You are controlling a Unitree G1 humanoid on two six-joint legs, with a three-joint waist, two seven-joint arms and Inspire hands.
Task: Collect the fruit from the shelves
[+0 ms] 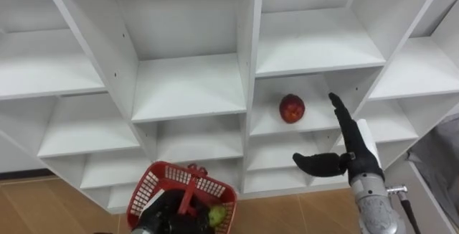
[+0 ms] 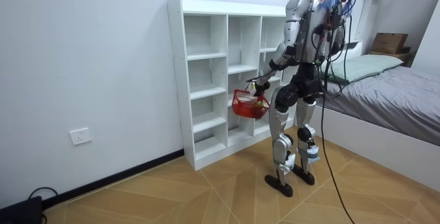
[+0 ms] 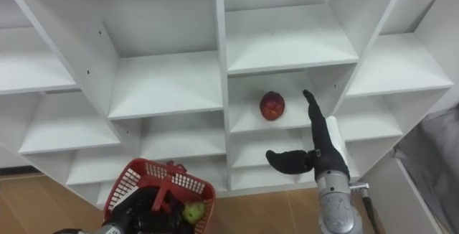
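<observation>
Apple [image 1: 292, 108] in open cubby [image 1: 319, 124], splayed right hand [image 1: 338, 164] beside; left hand [image 1: 167, 217] round basket handle [image 1: 188, 193].

The place was shown to be a bedroom in a home. A bed with a grey cover [image 2: 402, 107] was set along the room view's right, with a pale green pillow [image 2: 375, 64] laid at its head and a brown cardboard box [image 2: 388, 42] kept behind it. A tall white open-fronted shelf unit [image 2: 176, 80] was stood against a plain white wall [image 2: 82, 52], where a white socket plate [image 2: 80, 136] was fixed. A light brown herringbone wooden floor [image 2: 206, 196] was laid throughout.
</observation>
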